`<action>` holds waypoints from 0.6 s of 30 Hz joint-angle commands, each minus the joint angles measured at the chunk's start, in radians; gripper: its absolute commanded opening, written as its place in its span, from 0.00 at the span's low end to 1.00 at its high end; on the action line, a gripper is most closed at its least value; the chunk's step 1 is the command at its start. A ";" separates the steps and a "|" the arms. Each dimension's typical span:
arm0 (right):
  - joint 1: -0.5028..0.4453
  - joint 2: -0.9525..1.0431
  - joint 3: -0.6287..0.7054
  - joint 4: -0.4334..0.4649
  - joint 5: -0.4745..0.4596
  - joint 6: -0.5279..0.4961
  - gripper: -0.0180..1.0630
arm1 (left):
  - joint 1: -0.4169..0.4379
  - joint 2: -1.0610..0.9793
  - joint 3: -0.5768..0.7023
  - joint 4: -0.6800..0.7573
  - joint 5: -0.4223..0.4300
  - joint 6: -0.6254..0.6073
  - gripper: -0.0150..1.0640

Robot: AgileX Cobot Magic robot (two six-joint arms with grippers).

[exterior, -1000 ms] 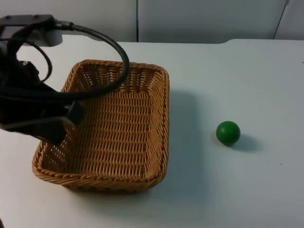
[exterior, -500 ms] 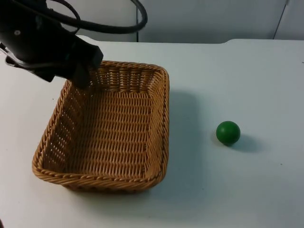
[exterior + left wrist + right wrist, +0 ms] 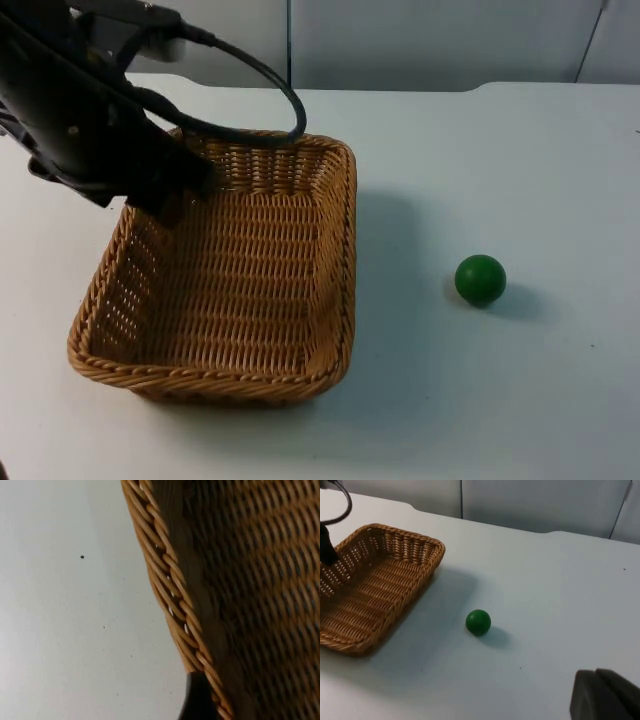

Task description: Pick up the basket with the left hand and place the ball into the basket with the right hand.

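the wicker basket point(image 3: 235, 270) sits flat on the white table point(image 3: 520, 180) toward the table's left half, its open side up and its inside bare. it is rectangular with rounded corners and a braided rim. the green ball point(image 3: 480, 279) rests on the table to the basket's right, well apart from it, with its shadow falling just beside it; in the right wrist view the same ball point(image 3: 478, 622) lies between the basket point(image 3: 370, 585) and the near edge of the scene, touching neither. the left claw point(image 3: 170, 195) is over the basket's far left corner, at the rim, with the black arm reaching in from the upper left and covering that corner. in the left wrist view the braided rim point(image 3: 187, 610) runs close along the camera, the woven wall on one side and bare table point(image 3: 65, 605) on the other, and one black fingertip point(image 3: 197, 700) stands just outside the rim, against it. the left claw is part open. the right claw waits off to the right side of the table, one dark fingertip point(image 3: 605, 695) showing in its own view; it stands closed. behind the table stands the grey partition wall point(image 3: 430, 40).
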 commanded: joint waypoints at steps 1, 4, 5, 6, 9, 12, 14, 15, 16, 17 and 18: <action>-0.002 -0.003 -0.006 0.005 -0.004 -0.006 0.01 | -0.005 0.040 -0.009 0.024 -0.050 -0.017 0.57; -0.002 -0.003 -0.006 0.005 -0.004 -0.006 0.01 | -0.005 0.076 -0.009 0.045 -0.079 -0.017 0.57; -0.002 -0.003 -0.006 0.005 -0.004 -0.006 0.01 | 0.003 0.090 -0.009 0.053 -0.090 -0.017 0.57; -0.002 -0.003 -0.006 0.005 -0.004 -0.006 0.01 | 0.007 0.100 -0.009 0.053 -0.097 -0.017 0.57; -0.002 -0.003 -0.006 0.005 -0.004 -0.006 0.01 | 0.033 0.122 -0.009 0.053 -0.099 -0.017 0.57; -0.002 -0.003 -0.006 0.005 -0.004 -0.006 0.01 | 0.061 0.136 -0.009 0.041 -0.092 -0.017 0.57; -0.002 -0.003 -0.006 0.005 -0.004 -0.006 0.01 | 0.095 0.151 -0.009 0.006 -0.080 -0.017 0.57; -0.002 -0.003 -0.006 0.005 -0.004 -0.006 0.01 | 0.102 0.153 -0.009 -0.001 -0.075 -0.017 0.57; -0.002 -0.003 -0.006 0.005 -0.004 -0.006 0.01 | 0.110 0.153 -0.009 -0.006 -0.075 -0.017 0.57; -0.002 -0.003 -0.006 0.005 -0.004 -0.006 0.01 | 0.110 0.153 -0.009 -0.006 -0.075 -0.017 0.57; -0.002 -0.003 -0.006 0.005 -0.004 -0.006 0.01 | 0.111 0.153 -0.009 -0.014 -0.075 -0.017 0.56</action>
